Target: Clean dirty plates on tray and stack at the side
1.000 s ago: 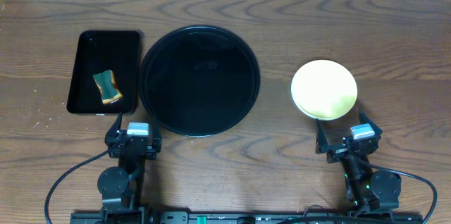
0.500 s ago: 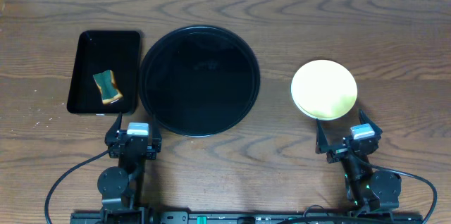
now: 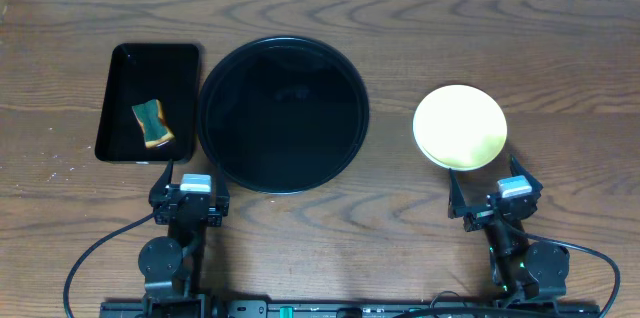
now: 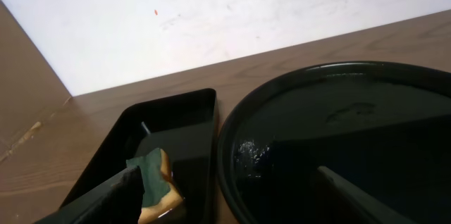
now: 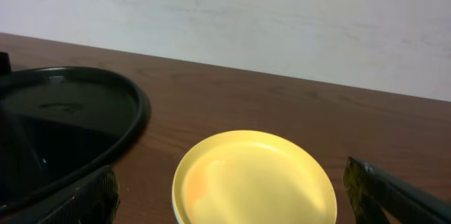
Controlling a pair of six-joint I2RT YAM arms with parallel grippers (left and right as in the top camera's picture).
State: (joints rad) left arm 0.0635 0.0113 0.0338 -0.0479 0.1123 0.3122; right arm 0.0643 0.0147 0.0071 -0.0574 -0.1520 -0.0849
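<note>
The large round black tray sits at the table's middle with nothing on it; it also shows in the left wrist view and the right wrist view. A pale yellow plate rests on the wood to the tray's right, with a faint orange tint on its left part in the right wrist view. A thin pale rim shows under it; the blue-green plates are otherwise hidden. My left gripper is open and empty near the tray's front left. My right gripper is open and empty just in front of the yellow plate.
A smaller rectangular black tray stands left of the round tray and holds a green and yellow sponge. A white wall runs along the table's far edge.
</note>
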